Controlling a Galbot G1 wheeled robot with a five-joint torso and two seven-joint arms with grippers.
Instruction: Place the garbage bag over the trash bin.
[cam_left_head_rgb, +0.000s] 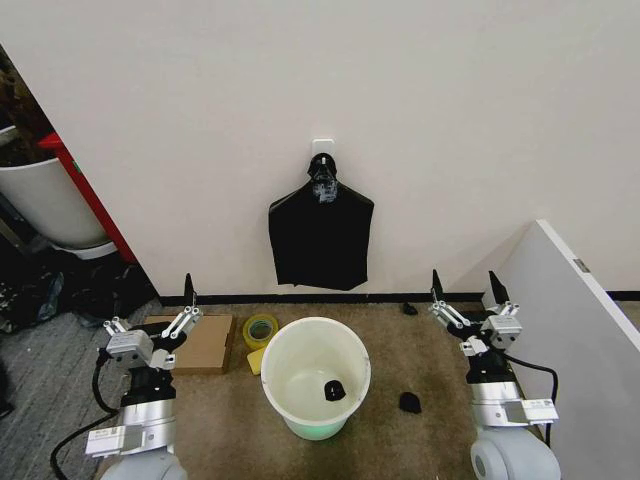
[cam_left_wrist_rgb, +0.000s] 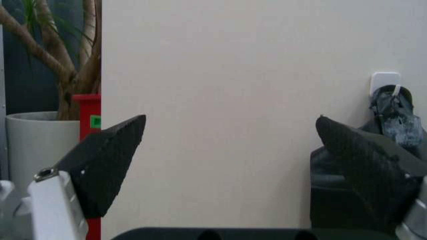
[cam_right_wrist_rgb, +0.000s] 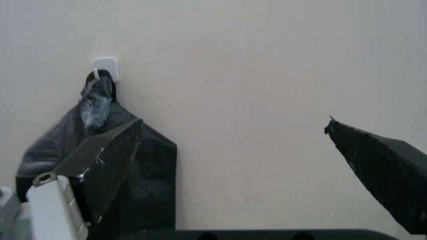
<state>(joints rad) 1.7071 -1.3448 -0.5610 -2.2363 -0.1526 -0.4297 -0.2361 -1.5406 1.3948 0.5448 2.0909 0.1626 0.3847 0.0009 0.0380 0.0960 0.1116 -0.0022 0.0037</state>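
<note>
Your trash bin (cam_left_head_rgb: 315, 375) stands on the brown carpeted floor (cam_left_head_rgb: 420, 350) straight ahead of you, between the two arms, with a small dark object (cam_left_head_rgb: 334, 390) lying inside it near the bottom. The garbage bag is still with the bunch of black bags (cam_left_head_rgb: 321, 235) that hangs flat against the wall from a white hook (cam_left_head_rgb: 323, 150), directly above and behind the bin and well apart from it. Your left gripper (cam_left_head_rgb: 188, 296) is raised at the bin's left, its jaws wide and holding nothing; through its wrist camera you see the two dark fingers (cam_left_wrist_rgb: 107, 165) spread, with the wall between them and the hanging bags at one side. Your right gripper (cam_left_head_rgb: 467, 285) mirrors it at the bin's right, jaws wide and empty as well, and its wrist camera catches the hook (cam_right_wrist_rgb: 106, 66) and bags (cam_right_wrist_rgb: 100, 165) behind one finger. A roll of yellow tape (cam_left_head_rgb: 260, 330) and a flat cardboard piece (cam_left_head_rgb: 195, 343) lie on the floor just left of the bin, and a small black scrap (cam_left_head_rgb: 409, 402) lies to its right. A white panel (cam_left_head_rgb: 575, 320) leans in at your far right.
</note>
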